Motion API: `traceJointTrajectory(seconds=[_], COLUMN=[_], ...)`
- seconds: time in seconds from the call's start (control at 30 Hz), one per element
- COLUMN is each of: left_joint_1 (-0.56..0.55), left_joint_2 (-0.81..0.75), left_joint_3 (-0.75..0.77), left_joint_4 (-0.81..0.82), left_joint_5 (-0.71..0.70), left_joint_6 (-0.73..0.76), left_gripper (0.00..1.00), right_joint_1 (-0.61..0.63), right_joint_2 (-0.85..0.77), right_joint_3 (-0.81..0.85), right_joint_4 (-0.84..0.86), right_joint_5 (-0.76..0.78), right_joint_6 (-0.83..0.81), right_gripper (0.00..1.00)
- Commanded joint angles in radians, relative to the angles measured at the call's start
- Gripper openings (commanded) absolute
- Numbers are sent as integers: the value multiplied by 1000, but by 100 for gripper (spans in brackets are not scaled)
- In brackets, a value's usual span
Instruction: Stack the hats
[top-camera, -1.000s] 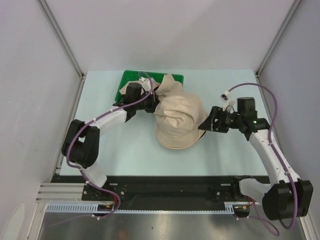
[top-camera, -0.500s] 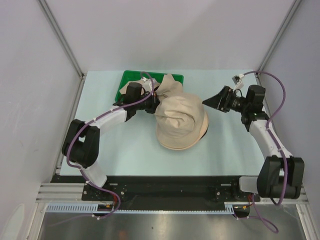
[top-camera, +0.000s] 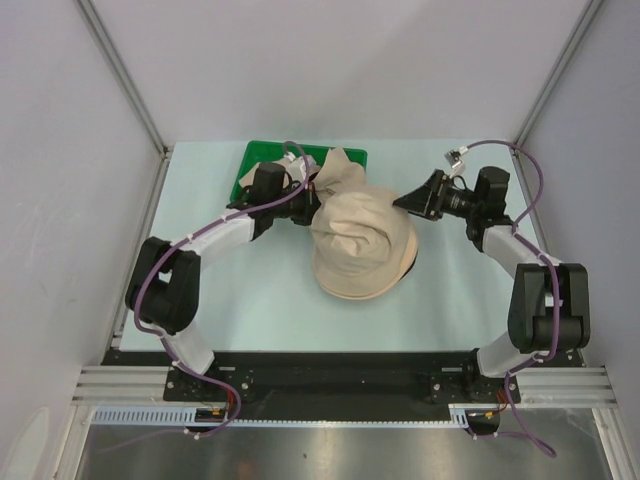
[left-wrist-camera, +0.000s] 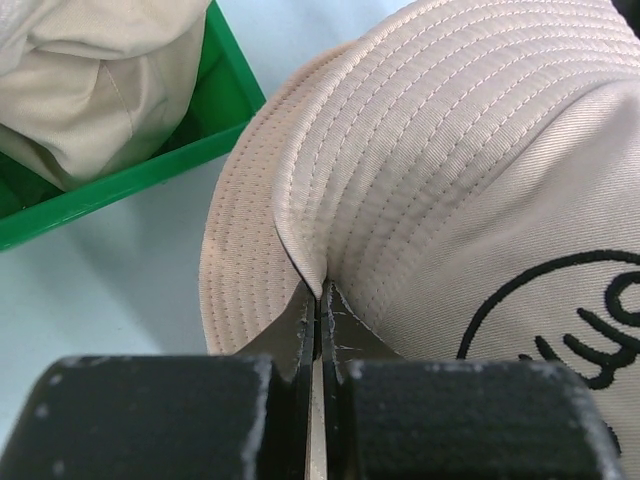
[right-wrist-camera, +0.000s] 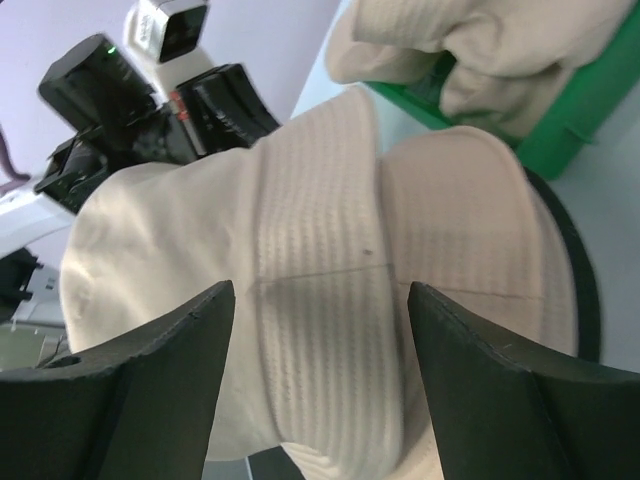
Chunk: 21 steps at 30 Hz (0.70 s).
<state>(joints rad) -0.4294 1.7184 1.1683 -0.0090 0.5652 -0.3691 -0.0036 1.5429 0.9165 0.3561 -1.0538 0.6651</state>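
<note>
A pile of beige hats lies in the middle of the table, a black inner side showing at its right edge. The top hat has stitched brim rows and a black embroidered logo. My left gripper is shut on a fold of this hat's brim; from above it sits at the pile's upper left. My right gripper is open and empty at the pile's upper right, its jaws wide apart facing the hats. Another beige hat lies crumpled in the green tray.
The green tray stands at the back of the table behind the pile, partly covered by a hat and my left arm. Grey walls and metal posts close in the table on both sides and at the back.
My right arm has swung up and back from the pile's right side to its upper right, with the gripper open and pointing at the hats. My left gripper stays shut on the brim.
</note>
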Motion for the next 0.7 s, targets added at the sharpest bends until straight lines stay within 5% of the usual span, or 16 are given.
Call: traceJointTrajectory(seconds=[0.0,0.13,0.23,0.27,0.43,0.67], left_joint_1=[-14,-14,-12,-14,-14,-14], left_joint_2=[7,9,3,3,0,3], left_joint_3=[48,47,42,36,18,-16], left_joint_4=[17,17,17,17,17,17], left_joint_5=[47,32,13,7,-34,-109], left_joint_6=[29,27,22,22,12,2], left_gripper=[0,0,0,1,0,0], right_joint_1=[45,60,65,67,71,96], right_joint_2=[5,23,20,14,-20,-49], right_joint_3=[27,30,54,71,50,-18], right_joint_4=[136,56,-169,-240,-534,-643], right_joint_5=[-66,-48,18,43,273,495], right_joint_6=[47,15,-117,-169,-308,-360], right_gripper=[72,48,4,0,0,0])
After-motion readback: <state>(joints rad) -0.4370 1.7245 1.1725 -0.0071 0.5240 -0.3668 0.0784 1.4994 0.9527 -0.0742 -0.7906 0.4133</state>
